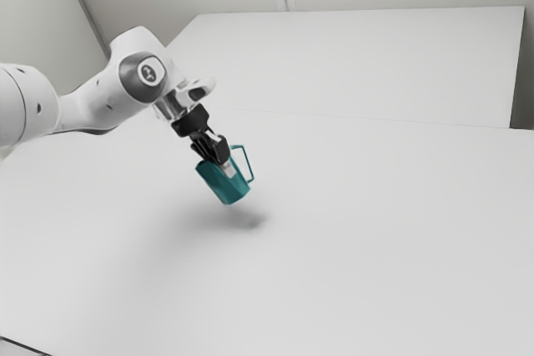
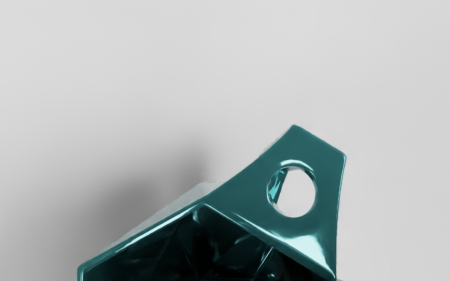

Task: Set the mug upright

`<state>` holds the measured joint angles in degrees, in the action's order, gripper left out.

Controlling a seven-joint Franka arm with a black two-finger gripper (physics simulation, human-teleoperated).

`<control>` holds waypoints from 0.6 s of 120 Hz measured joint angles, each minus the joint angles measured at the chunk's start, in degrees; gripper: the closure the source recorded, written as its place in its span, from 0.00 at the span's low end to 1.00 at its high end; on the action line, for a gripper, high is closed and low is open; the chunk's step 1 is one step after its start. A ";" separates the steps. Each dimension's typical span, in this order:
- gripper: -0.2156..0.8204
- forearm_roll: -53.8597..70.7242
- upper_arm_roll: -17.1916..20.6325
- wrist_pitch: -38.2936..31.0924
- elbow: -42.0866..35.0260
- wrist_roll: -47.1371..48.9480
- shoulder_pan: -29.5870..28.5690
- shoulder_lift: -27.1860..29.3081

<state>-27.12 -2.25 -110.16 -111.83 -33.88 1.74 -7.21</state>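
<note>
The gripper (image 1: 222,162) is at the mouth end of the teal mug (image 1: 228,188), shut on its wall. Tilted, the mug hangs above the table, its base pointing down toward the exterior view's right and its handle (image 1: 249,164) on that same side. In the wrist view, the faceted mug (image 2: 244,203) has its dark opening turned toward my hand, and a wide flange with a round hole stretches out from the rim. The mug hides its own base there.
A white table (image 1: 359,239) extends under and around the mug, with a soft shadow below it. Farther back stands a pale panel (image 1: 359,64), beyond a thin line, with room walls behind.
</note>
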 joint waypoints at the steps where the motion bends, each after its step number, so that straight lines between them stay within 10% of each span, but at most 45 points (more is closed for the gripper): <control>1: 0.96 0.57 0.02 -0.02 0.07 0.19 0.07 -0.01; 72: 0.95 19.99 0.23 -9.93 0.67 11.01 2.65 -2.63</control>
<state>-7.12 -2.02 -120.09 -111.16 -22.86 4.38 -9.85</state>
